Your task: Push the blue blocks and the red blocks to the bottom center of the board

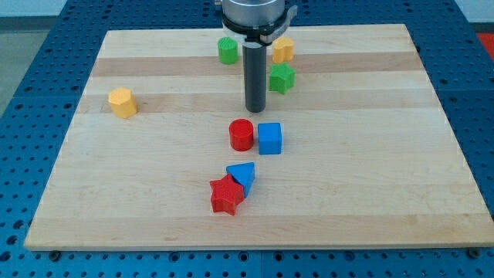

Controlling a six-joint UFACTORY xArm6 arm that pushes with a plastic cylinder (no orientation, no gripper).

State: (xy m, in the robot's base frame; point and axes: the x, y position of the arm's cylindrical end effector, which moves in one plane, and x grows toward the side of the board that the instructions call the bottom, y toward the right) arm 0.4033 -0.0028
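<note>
Rod (255, 73) hanging straight down from a grey round mount at the view's top, upright, no tilt. My tip (255, 110) set on the table (370, 193) just above the red cylinder (241, 134) and blue cube (269, 138), apart from both. No jaws on this tool, only the plain rod, pinching nothing.

Red cylinder and blue cube side by side near the middle, close, contact unclear. Lower down, toward the view's bottom centre, blue triangle (242, 174) touching the red star (226, 194) at its upper right.

Green cylinder (227, 50) left of the rod near the top, orange block (283, 49) right of it, green star (282, 78) just beside the rod's right. Yellow block (122, 102) well apart at the view's left.
</note>
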